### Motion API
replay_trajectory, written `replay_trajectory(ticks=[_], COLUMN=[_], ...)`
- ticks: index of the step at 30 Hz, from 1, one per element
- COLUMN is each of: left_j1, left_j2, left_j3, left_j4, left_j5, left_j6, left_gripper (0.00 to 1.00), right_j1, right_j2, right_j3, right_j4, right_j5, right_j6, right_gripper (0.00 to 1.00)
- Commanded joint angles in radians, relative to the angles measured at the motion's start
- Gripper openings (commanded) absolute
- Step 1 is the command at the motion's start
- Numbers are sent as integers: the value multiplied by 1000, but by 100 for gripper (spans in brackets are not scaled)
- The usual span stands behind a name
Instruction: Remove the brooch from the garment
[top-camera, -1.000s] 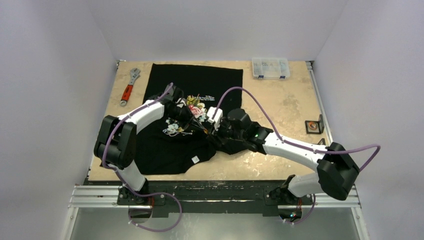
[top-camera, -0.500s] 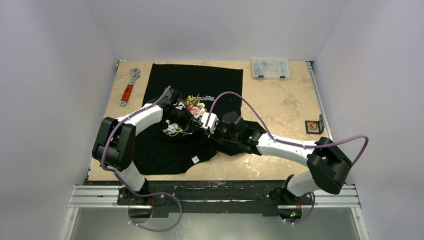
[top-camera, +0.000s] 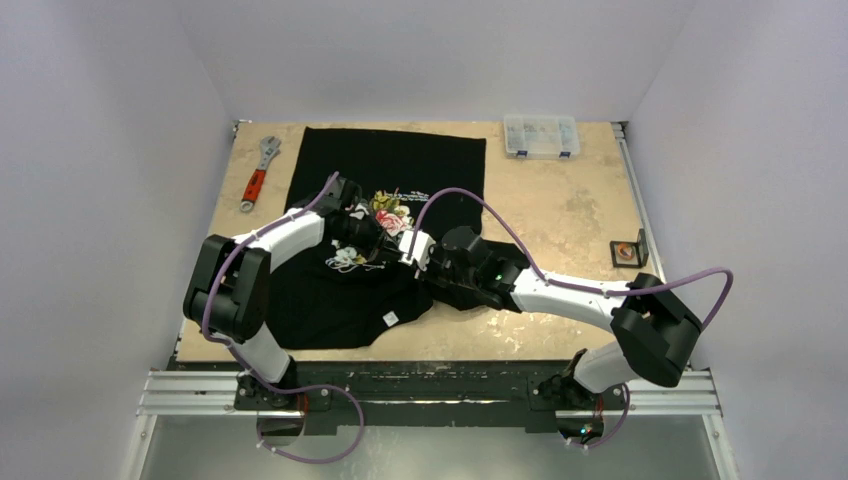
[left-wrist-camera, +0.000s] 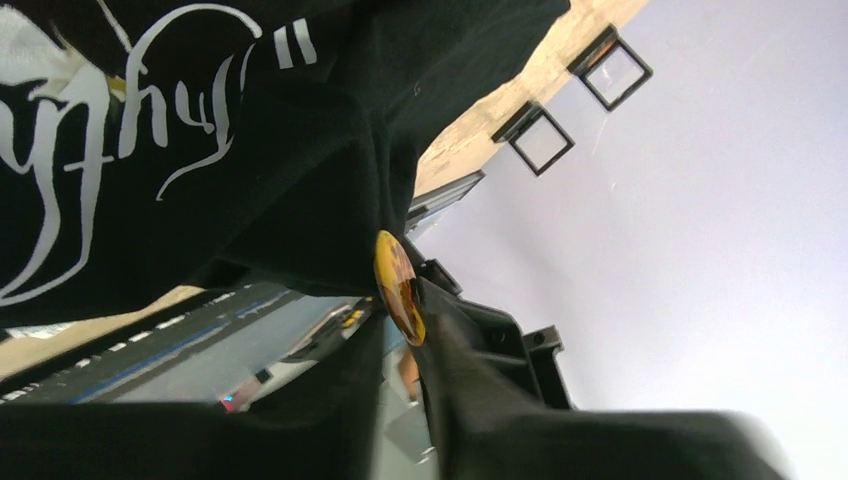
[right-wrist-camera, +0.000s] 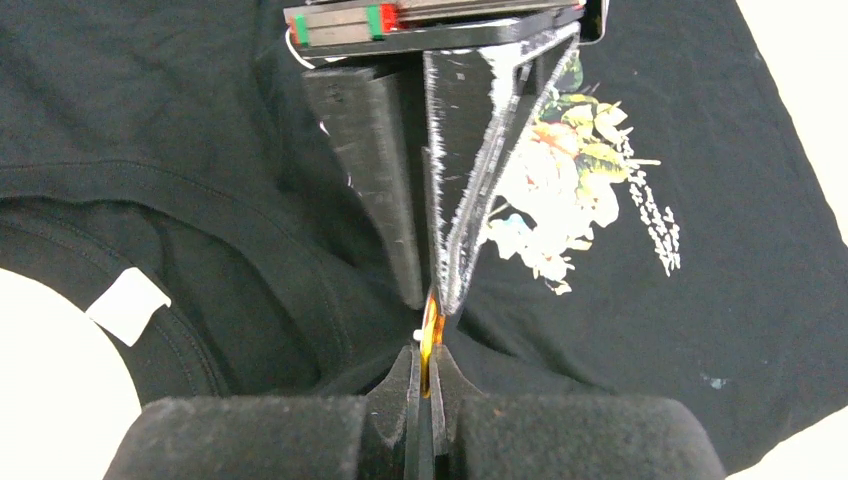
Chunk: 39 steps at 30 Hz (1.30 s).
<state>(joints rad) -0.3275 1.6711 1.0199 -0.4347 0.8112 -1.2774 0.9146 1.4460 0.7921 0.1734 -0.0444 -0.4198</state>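
Right gripper fills the bottom centre of its own wrist view. Its two black fingers are closed to a thin slit, and the brooch, an amber disc seen edge-on, is clamped between the tips. Left gripper comes down from the top of that frame. Its two wedge-shaped fingers narrow to a point, and the tips are slightly apart right at the brooch's upper edge. Whether they pinch the cloth or the brooch itself cannot be told.

In the left wrist view the brooch sits at the middle of the frame, against a raised fold of the black shirt. White lettering shows at the upper left, and the right gripper's black finger touches the brooch from the lower right.

From above, the shirt lies spread over the centre of the tan desk. Both arms meet over its rose print. The white label lies at the collar, toward the bottom of the frame. A wrench lies on the desk at the upper left. A clear box sits at the upper right, apart from the shirt.
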Motion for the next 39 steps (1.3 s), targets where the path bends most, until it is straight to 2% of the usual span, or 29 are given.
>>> replay_trajectory(ticks=[1, 4, 7, 9, 12, 16, 21, 23, 25, 27, 31, 39], left_j1=[30, 68, 131, 177, 216, 230, 218, 187, 142, 84, -7, -57], left_j2=[-63, -103, -190, -286, -352, -441, -518, -538, -547, -554, -556, -505], left_j3=[39, 103, 61, 1, -28, -110, -218, -217, -202, -196, -200, -213], left_j4=[34, -35, 51, 149, 175, 261, 445, 437, 359, 349, 378, 501], left_j5=[27, -42, -98, -126, -83, 89, 241, 242, 234, 215, 176, 139], left_j6=[118, 337, 423, 515, 711, 936, 1148, 1254, 1380, 1438, 1472, 1392], left_gripper=[41, 63, 80, 87, 91, 89, 75, 73, 72, 70, 66, 57], right_j1=[0, -25, -63, -93, -150, -217, -261, -267, -270, -271, -282, -299], right_j2=[-21, -47, -67, -65, -54, -40, -44, -48, -54, -60, -60, -63], right_j3=[19, 46, 75, 105, 138, 181, 221, 233, 241, 250, 258, 256], right_j4=[-11, -51, -86, -111, -132, -165, -201, -217, -221, -221, -213, -202], right_j5=[-64, -139, -244, -320, -425, -560, -692, -724, -747, -761, -788, -829], right_j6=[41, 99, 177, 212, 278, 328, 353, 355, 363, 375, 410, 467], right_gripper=[0, 0, 0, 0, 0, 0, 0, 0, 0, 0, 0, 0])
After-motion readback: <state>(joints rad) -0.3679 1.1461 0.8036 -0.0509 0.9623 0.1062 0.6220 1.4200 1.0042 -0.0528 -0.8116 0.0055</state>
